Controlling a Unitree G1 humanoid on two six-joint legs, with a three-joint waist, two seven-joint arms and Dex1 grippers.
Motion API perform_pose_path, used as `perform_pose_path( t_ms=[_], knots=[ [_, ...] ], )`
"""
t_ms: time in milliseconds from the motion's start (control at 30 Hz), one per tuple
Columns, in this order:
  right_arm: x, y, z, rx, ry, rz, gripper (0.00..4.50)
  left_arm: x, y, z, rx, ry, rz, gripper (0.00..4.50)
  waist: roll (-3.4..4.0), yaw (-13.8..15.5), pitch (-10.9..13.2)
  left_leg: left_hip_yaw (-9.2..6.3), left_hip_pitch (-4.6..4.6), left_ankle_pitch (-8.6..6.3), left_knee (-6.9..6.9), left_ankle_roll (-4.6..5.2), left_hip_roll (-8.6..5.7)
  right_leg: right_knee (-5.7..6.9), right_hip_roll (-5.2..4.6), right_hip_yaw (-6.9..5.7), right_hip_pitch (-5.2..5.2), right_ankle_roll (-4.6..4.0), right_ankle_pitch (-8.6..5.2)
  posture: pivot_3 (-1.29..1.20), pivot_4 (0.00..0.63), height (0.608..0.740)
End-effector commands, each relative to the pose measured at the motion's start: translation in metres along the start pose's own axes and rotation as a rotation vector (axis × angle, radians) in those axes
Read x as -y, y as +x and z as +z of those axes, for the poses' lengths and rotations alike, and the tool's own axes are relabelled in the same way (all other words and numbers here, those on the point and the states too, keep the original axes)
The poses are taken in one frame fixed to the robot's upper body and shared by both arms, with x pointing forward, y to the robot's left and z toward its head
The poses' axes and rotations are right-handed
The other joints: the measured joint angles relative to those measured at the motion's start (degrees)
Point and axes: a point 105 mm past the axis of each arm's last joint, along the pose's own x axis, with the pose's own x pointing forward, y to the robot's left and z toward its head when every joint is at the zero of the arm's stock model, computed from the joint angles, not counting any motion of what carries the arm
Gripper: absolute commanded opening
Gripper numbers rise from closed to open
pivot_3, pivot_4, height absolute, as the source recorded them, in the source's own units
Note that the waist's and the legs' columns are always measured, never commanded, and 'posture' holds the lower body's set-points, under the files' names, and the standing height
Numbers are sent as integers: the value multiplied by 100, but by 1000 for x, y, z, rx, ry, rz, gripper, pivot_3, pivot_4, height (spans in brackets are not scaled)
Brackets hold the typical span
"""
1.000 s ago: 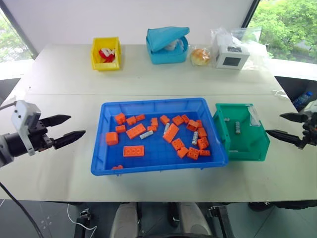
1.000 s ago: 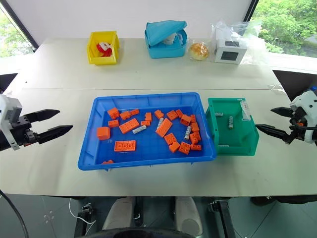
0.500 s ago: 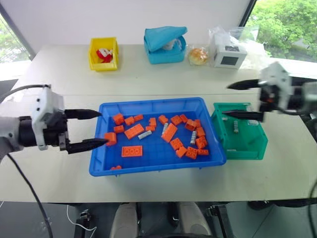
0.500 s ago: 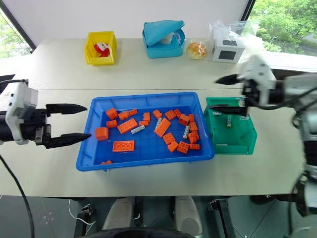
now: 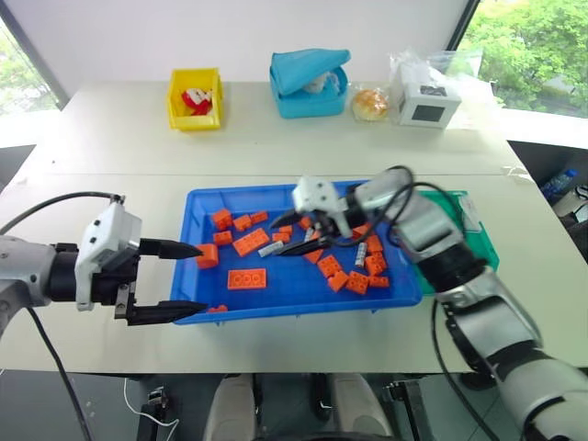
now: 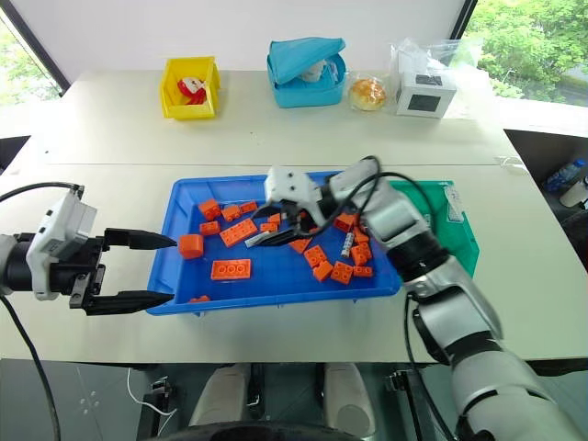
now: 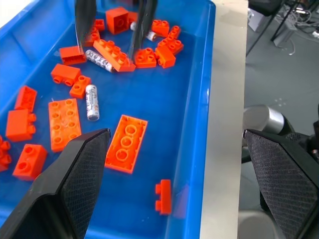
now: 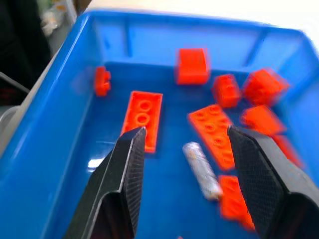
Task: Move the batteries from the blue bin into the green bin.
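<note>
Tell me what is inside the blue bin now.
Inside the blue bin lie many orange bricks and some batteries. The right end effector hangs over its middle and covers part of the floor there.

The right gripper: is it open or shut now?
Open: the right gripper has a clear gap, with a battery lying between its fingers.

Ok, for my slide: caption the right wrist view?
Open right claw poised over a battery among orange bricks in the blue bin.

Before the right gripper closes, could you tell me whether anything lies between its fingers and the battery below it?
Nothing visible does. In the right wrist view, the battery lies on bare floor of the blue bin between the open fingers of the right gripper; orange bricks lie close beside it.
</note>
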Motion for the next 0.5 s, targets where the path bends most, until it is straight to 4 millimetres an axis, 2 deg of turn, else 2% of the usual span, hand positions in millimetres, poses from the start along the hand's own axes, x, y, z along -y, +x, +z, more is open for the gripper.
perform_pose_path(
  t_ms=[33, 233, 500],
  knots=[
    [11, 2, -1, -46, -76, -19, 2693, -2, 3, 3, 12, 42, 22, 4500, 0, 33, 0, -3, -2, 0, 3, 0, 0, 4, 0, -2, 0, 1, 0, 0, 150, 736],
    [17, 14, -18, -106, -99, -16, 2693, -4, 6, 7, 29, 55, 35, 4500, -3, -5, -2, -4, -1, 0, 7, 0, -1, 9, -1, -3, 1, 14, 8, 0, 150, 736],
    [17, 23, -30, -145, -100, 16, 2693, -9, 4, 13, 44, 68, 45, 4500, -3, -15, -2, -6, 2, 0, 13, 0, 0, 49, 0, -2, -11, 15, 7, 0, 150, 736]
  ],
)
